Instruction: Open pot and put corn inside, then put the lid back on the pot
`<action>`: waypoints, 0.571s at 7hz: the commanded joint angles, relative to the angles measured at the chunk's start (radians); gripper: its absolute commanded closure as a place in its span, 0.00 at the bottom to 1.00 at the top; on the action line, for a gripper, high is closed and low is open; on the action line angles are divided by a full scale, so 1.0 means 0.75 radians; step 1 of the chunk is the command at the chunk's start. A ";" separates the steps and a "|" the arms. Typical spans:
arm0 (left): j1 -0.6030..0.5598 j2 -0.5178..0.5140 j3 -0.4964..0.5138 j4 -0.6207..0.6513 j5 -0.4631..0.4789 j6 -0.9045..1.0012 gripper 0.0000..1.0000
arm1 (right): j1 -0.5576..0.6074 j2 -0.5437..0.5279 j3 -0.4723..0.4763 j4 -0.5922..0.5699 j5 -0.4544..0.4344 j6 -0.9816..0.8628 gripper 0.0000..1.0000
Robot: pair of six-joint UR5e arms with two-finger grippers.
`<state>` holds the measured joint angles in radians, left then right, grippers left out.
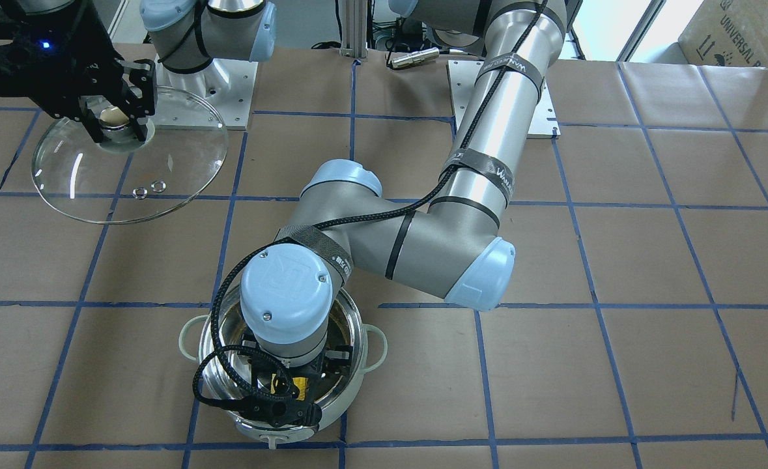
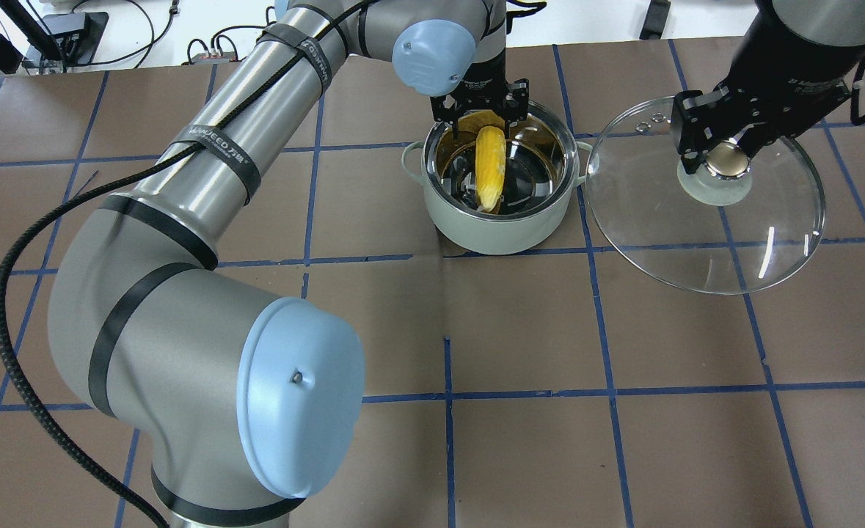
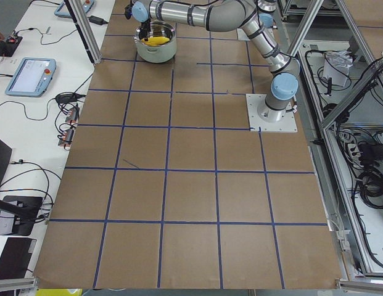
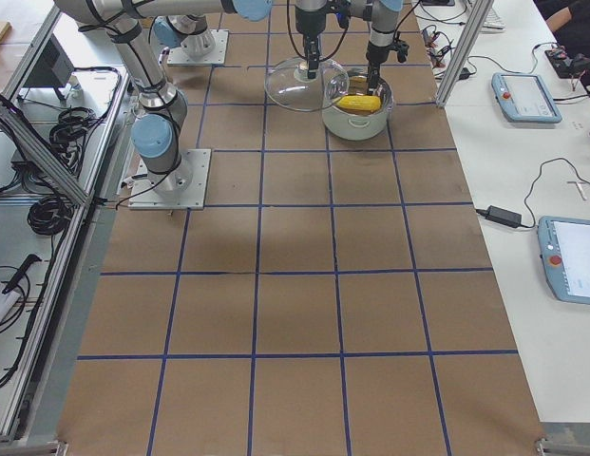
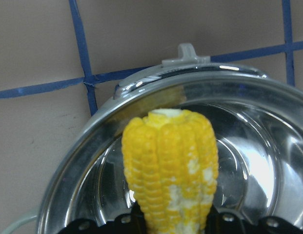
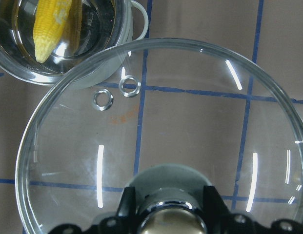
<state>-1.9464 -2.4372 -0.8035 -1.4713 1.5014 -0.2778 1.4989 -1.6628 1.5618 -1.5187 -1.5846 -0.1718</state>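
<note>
Corn [image 2: 491, 167] within pot [image 2: 498, 236] rim, left gripper [image 2: 488, 132] pinching; right gripper [image 2: 723, 158] clamps lid [image 2: 696, 246] beside pot

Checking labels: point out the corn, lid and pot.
corn [image 2: 490, 169]: overhead view, middle of the cob.
lid [image 2: 703, 235]: overhead view, clear glass dome.
pot [image 2: 502, 236]: overhead view, pale outer wall.

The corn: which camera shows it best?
Overhead exterior: nearly the whole corn shows inside the pot. Left wrist crops it, right wrist catches its tip end, the front view hides most behind the left arm, side views show specks.
</note>
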 commanded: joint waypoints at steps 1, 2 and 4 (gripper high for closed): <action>0.048 0.089 0.008 -0.122 0.000 0.004 0.00 | 0.002 0.000 0.002 -0.002 0.002 0.006 0.65; 0.114 0.175 -0.008 -0.220 0.003 0.035 0.00 | 0.006 0.018 -0.004 -0.014 0.004 0.012 0.65; 0.257 0.275 -0.009 -0.351 0.013 0.147 0.00 | 0.061 0.094 -0.021 -0.126 0.014 0.071 0.65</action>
<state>-1.8101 -2.2783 -0.8088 -1.6848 1.5055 -0.2109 1.5163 -1.6241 1.5535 -1.5746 -1.5800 -0.1416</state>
